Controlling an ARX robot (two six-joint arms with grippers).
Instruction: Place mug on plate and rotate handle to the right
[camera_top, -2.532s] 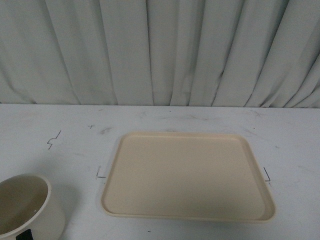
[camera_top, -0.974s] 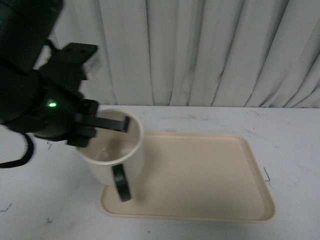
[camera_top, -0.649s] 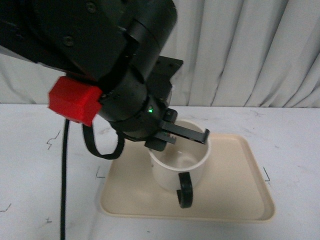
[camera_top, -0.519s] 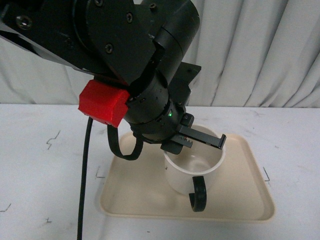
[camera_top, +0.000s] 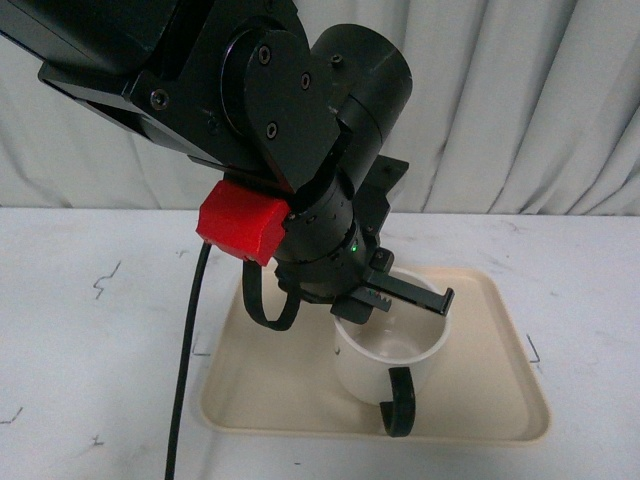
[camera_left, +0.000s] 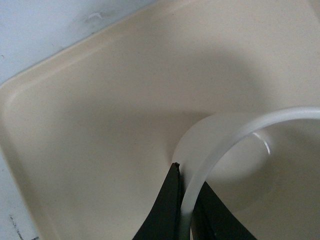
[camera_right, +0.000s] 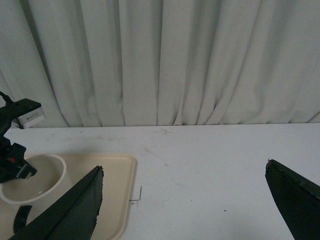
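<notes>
The cream-white mug (camera_top: 388, 362) is over the middle of the beige plate (camera_top: 490, 380), low on it; I cannot tell if it touches. Its black handle (camera_top: 398, 402) points toward the camera, at the plate's near rim. No smiley face shows. My left gripper (camera_top: 402, 292) is shut on the mug's left rim, one finger inside and one outside; the left wrist view shows it (camera_left: 187, 176) pinching the rim (camera_left: 235, 134) above the plate (camera_left: 100, 125). My right gripper (camera_right: 184, 165) is open and empty over bare table, right of the plate (camera_right: 117, 200) and mug (camera_right: 35, 181).
The left arm's dark bulk with a red block (camera_top: 243, 222) fills the upper left, and its black cable (camera_top: 185, 380) hangs to the table. A white curtain (camera_top: 540, 100) backs the white table (camera_top: 90, 340), which has small pen marks.
The left arm has carried the mug from the table's near left rightward over the plate. In the last half second it sank slightly; the handle still faces the camera.
</notes>
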